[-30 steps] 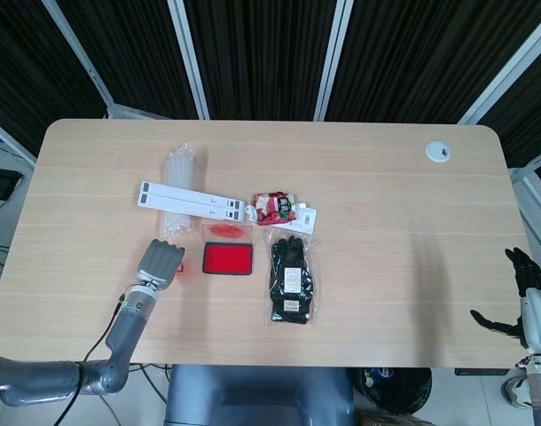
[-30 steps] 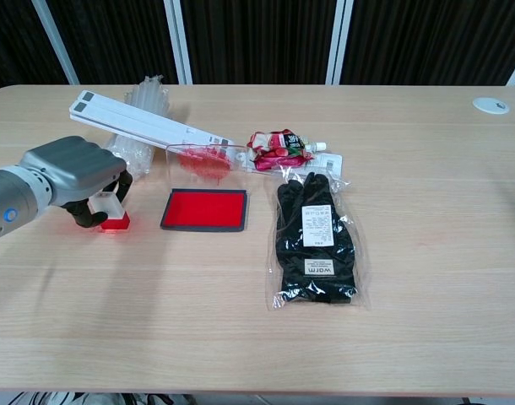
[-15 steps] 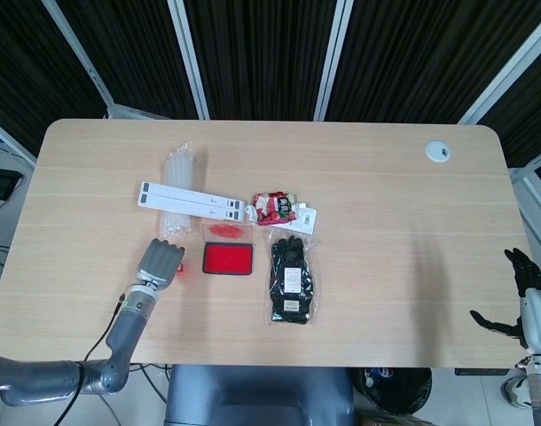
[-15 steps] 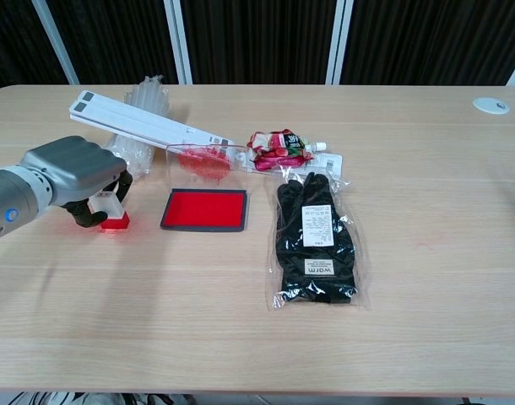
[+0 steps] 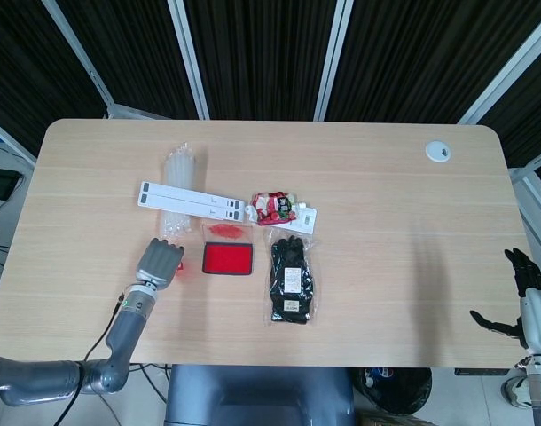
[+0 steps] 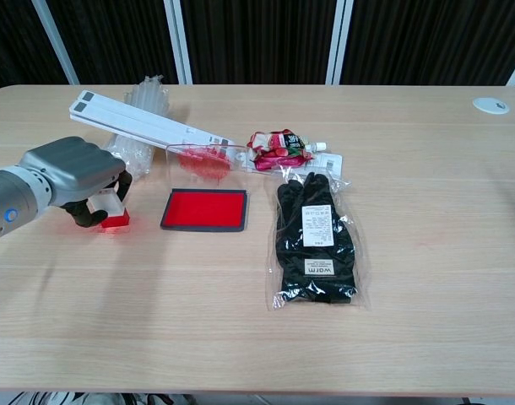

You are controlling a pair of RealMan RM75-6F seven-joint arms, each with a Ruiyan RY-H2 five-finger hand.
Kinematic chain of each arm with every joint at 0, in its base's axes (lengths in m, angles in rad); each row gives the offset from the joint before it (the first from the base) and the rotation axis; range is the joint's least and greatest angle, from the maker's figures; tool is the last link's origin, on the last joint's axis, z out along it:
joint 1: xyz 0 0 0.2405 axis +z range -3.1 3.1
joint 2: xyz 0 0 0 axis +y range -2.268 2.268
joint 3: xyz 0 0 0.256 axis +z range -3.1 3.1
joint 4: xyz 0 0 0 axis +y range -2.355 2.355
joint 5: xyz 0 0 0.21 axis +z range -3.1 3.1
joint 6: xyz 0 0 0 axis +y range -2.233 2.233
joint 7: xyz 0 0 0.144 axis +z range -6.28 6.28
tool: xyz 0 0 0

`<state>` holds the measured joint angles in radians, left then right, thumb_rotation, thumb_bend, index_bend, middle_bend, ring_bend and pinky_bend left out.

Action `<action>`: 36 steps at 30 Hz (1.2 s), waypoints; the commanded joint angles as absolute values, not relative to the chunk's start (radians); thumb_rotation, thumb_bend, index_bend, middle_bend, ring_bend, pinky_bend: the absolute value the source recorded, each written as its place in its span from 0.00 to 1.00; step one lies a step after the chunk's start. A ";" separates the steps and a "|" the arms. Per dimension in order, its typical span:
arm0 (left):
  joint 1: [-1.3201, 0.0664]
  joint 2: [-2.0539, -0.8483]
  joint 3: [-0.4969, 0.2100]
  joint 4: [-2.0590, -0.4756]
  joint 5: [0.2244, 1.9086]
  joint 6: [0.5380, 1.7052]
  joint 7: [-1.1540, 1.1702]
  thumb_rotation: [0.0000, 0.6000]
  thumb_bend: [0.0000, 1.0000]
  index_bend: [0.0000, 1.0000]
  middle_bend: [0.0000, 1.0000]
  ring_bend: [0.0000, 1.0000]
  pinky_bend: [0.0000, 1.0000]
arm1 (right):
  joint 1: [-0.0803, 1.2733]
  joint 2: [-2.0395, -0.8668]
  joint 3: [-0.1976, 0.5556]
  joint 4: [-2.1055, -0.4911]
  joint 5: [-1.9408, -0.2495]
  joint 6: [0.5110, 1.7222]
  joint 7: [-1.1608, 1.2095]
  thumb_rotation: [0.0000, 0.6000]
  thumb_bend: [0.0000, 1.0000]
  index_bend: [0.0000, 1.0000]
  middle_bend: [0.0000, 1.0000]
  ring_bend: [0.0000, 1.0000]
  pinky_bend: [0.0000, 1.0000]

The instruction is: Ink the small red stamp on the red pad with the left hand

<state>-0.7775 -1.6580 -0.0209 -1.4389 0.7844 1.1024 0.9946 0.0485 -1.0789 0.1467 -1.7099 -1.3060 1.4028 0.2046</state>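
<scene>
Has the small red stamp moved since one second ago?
Barely: the stamp in the left hand now looks slightly tilted, no closer to the red pad.

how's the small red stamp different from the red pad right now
The small red stamp is a little block with a white top and red base, gripped by the left robot hand; the red pad is a wide, flat tray with a dark rim, lying untouched. The stamp sits left of the pad, apart from it. Both are red and on the table.

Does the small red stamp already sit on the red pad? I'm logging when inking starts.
No: in the chest view the small red stamp sits on the table left of the red pad, with the left robot hand around it.
</scene>
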 commanded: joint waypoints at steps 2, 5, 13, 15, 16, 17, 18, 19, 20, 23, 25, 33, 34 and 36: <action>-0.778 -1.657 -0.023 -1.439 0.783 1.103 0.997 1.00 0.36 0.41 0.45 0.39 0.49 | 0.048 -1.079 0.147 -1.710 -1.306 1.403 0.205 1.00 0.17 0.00 0.00 0.00 0.20; -0.779 -1.657 -0.025 -1.439 0.782 1.103 0.998 1.00 0.34 0.40 0.44 0.38 0.48 | 0.048 -1.079 0.146 -1.710 -1.306 1.403 0.204 1.00 0.17 0.00 0.00 0.00 0.20; -0.777 -1.656 -0.025 -1.440 0.777 1.107 1.008 1.00 0.21 0.33 0.33 0.30 0.41 | 0.049 -1.079 0.146 -1.709 -1.306 1.402 0.203 1.00 0.17 0.00 0.00 0.00 0.20; -0.776 -1.654 -0.027 -1.443 0.776 1.110 1.007 1.00 0.18 0.29 0.29 0.27 0.38 | 0.049 -1.079 0.146 -1.709 -1.305 1.402 0.203 1.00 0.17 0.00 0.00 0.00 0.20; -0.776 -1.653 -0.028 -1.445 0.779 1.113 1.004 1.00 0.16 0.26 0.26 0.25 0.36 | 0.049 -1.078 0.146 -1.709 -1.305 1.402 0.203 1.00 0.17 0.00 0.00 0.00 0.20; -0.775 -1.651 -0.029 -1.449 0.784 1.116 1.000 1.00 0.16 0.25 0.25 0.23 0.35 | 0.049 -1.078 0.146 -1.709 -1.306 1.402 0.202 1.00 0.17 0.00 0.00 0.00 0.20; -0.772 -1.648 -0.030 -1.456 0.791 1.119 0.993 1.00 0.15 0.24 0.22 0.21 0.32 | 0.049 -1.078 0.146 -1.709 -1.306 1.402 0.202 1.00 0.17 0.00 0.00 0.00 0.20; -0.768 -1.642 -0.030 -1.467 0.803 1.126 0.982 1.00 0.14 0.22 0.20 0.20 0.31 | 0.049 -1.078 0.145 -1.709 -1.307 1.402 0.200 1.00 0.17 0.00 0.00 0.00 0.20; -0.765 -1.637 -0.028 -1.475 0.813 1.131 0.975 1.00 0.13 0.21 0.19 0.19 0.30 | 0.048 -1.078 0.145 -1.709 -1.307 1.402 0.199 1.00 0.17 0.00 0.00 0.00 0.20; -0.750 -1.616 -0.017 -1.511 0.856 1.158 0.955 1.00 0.13 0.18 0.17 0.17 0.27 | 0.048 -1.078 0.145 -1.710 -1.307 1.403 0.197 1.00 0.17 0.00 0.00 0.00 0.20; -0.736 -1.595 -0.008 -1.545 0.889 1.178 0.930 1.00 0.13 0.17 0.17 0.16 0.26 | 0.048 -1.078 0.145 -1.710 -1.308 1.404 0.195 1.00 0.17 0.00 0.00 0.00 0.20; -0.647 -1.461 0.043 -1.705 1.063 1.305 0.808 1.00 0.13 0.16 0.15 0.16 0.26 | 0.047 -1.078 0.144 -1.707 -1.311 1.408 0.191 1.00 0.17 0.00 0.00 0.00 0.20; -0.633 -1.442 0.052 -1.723 1.083 1.321 0.789 1.00 0.13 0.16 0.15 0.16 0.26 | 0.047 -1.078 0.144 -1.706 -1.312 1.409 0.190 1.00 0.17 0.00 0.00 0.00 0.20; -0.594 -1.394 0.070 -1.765 1.134 1.368 0.729 1.00 0.13 0.14 0.15 0.16 0.26 | 0.047 -1.079 0.144 -1.705 -1.314 1.411 0.188 1.00 0.17 0.00 0.00 0.00 0.20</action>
<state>-0.6398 -1.4478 0.0427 -1.7158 1.0829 1.3156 0.7894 0.0472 -1.0787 0.1437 -1.7049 -1.3133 1.4108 0.1881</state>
